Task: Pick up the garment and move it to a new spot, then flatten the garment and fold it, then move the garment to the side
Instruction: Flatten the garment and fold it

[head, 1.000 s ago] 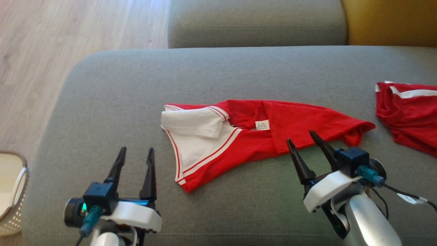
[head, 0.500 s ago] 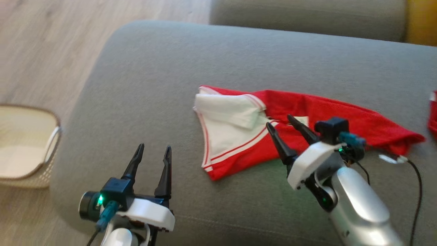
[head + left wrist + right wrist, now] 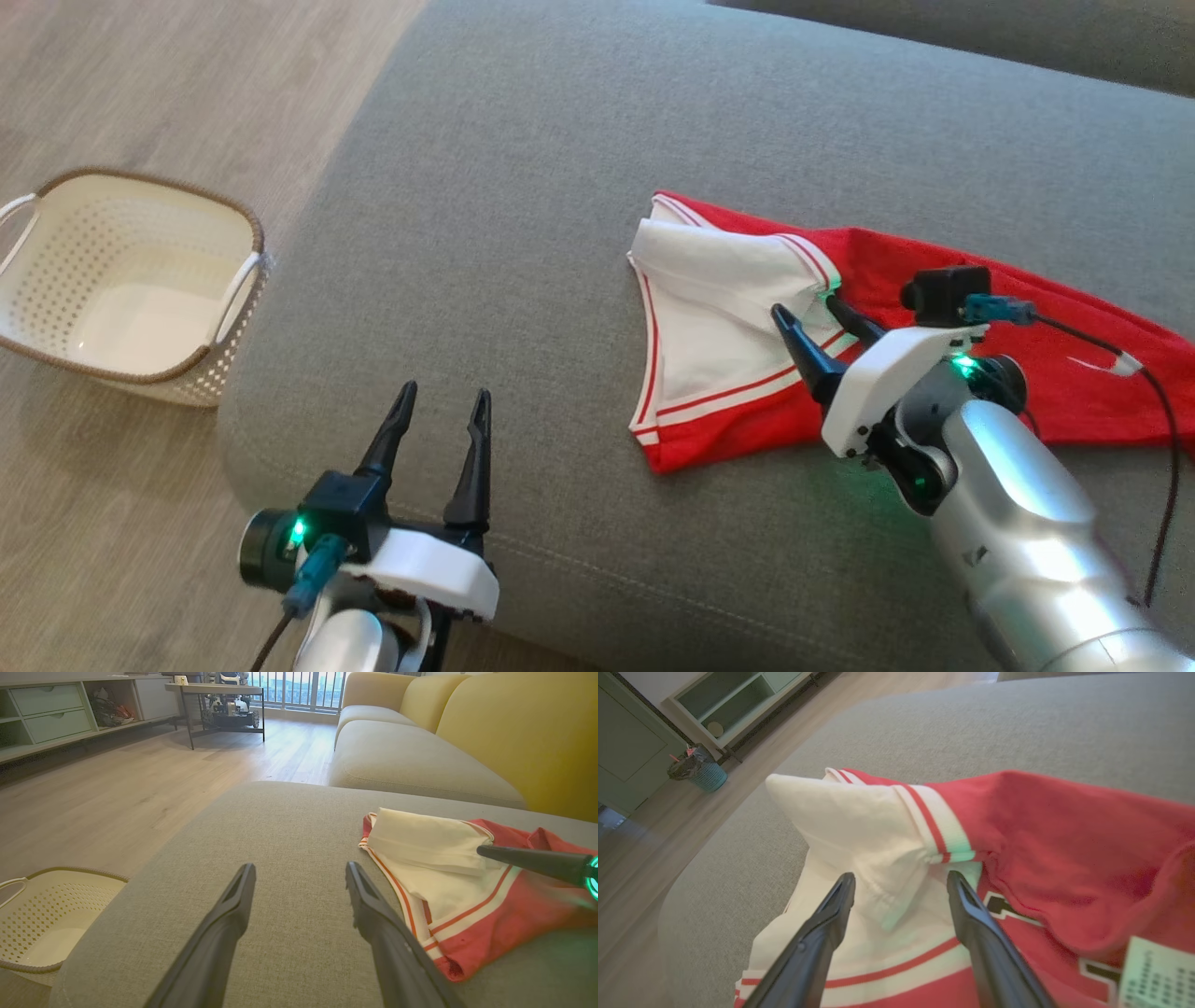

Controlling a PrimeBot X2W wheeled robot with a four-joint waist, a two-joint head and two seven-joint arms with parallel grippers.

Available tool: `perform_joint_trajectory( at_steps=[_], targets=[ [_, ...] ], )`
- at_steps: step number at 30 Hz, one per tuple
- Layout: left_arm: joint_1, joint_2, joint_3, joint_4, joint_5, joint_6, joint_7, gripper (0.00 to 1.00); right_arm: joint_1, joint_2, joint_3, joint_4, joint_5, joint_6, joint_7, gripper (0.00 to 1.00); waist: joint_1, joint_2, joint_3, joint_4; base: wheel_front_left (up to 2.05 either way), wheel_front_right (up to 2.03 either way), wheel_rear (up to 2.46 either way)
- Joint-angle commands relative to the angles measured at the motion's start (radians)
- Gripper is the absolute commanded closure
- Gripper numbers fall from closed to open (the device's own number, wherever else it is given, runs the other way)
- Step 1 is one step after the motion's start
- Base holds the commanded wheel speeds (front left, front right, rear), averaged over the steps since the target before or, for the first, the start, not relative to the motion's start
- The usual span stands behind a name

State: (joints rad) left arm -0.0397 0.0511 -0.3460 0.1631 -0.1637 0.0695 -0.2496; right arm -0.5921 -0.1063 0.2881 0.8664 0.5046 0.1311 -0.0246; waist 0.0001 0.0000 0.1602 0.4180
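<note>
I see the red-and-white garment (image 3: 728,336) lying crumpled on the grey sofa cushion (image 3: 523,187); my right hand (image 3: 805,308) hangs wide open over its white panel, holding nothing; my left hand (image 3: 446,392), equally open and empty, sits near the cushion's edge.
</note>
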Motion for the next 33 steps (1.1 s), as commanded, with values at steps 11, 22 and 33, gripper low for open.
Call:
perform_joint_trajectory(
  at_steps=[11,22,33],
  targets=[
    [-0.046,-0.001,0.016,-0.009,-0.011,0.011,-0.012,0.00,-0.095,-0.022,0.126,0.001,0.059,0.000,-0.077,1.00,-0.0001,0.0000,0.000,0.022,0.00,0.00,0.00],
    [-0.042,-0.001,-0.005,-0.015,-0.024,0.010,-0.012,0.00,-0.315,-0.091,0.056,-0.011,0.085,0.000,-0.050,1.00,-0.0001,0.0000,0.021,0.037,0.00,0.00,0.00],
    [-0.078,-0.001,-0.086,-0.043,-0.073,0.050,-0.012,0.00,-0.701,-0.170,-0.068,0.350,-0.059,0.000,-0.028,0.97,-0.0001,0.0000,0.137,0.115,0.00,0.00,0.00]
  ],
)
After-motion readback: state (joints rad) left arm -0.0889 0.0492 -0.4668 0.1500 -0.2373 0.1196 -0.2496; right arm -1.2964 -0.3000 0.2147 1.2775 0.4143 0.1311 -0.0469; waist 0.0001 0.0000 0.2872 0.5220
